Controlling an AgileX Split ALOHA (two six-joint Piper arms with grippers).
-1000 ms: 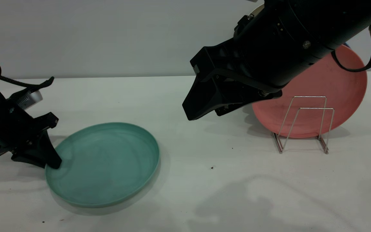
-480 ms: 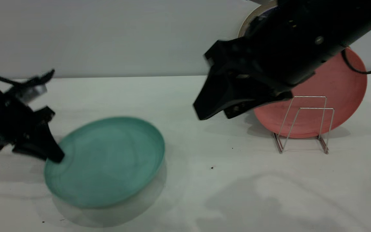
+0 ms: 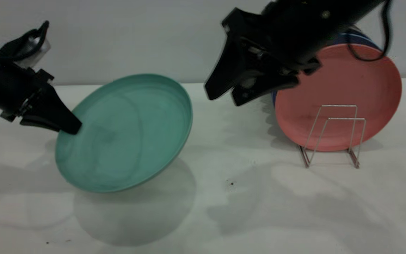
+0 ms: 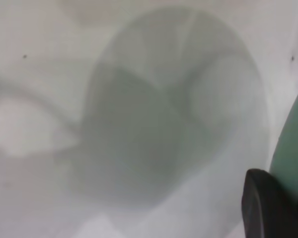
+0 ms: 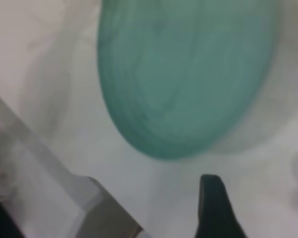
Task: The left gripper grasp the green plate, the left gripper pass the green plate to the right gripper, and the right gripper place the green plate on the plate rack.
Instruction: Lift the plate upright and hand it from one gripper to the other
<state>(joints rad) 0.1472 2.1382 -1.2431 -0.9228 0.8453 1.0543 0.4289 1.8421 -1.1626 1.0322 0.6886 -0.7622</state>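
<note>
The green plate point(image 3: 125, 134) hangs tilted above the table, its face turned toward the camera. My left gripper point(image 3: 72, 127) is shut on the plate's left rim; in the left wrist view one black finger point(image 4: 268, 208) presses against the green rim point(image 4: 294, 148). My right gripper point(image 3: 222, 98) is open and empty, high in the air between the plate and the plate rack point(image 3: 333, 135), apart from both. The right wrist view shows the plate point(image 5: 188, 74) ahead of one black finger point(image 5: 216, 203). The wire rack stands on the table at the right.
A salmon-pink plate point(image 3: 337, 95) stands upright in the rack's rear slot, with a blue-striped object point(image 3: 360, 37) behind it. The white table point(image 3: 245, 211) carries the shadows of the plate and the arms. A grey wall runs behind.
My left gripper has lifted the green plate off the table and tilted it more upright. My right gripper has moved level and turned a little toward the plate.
</note>
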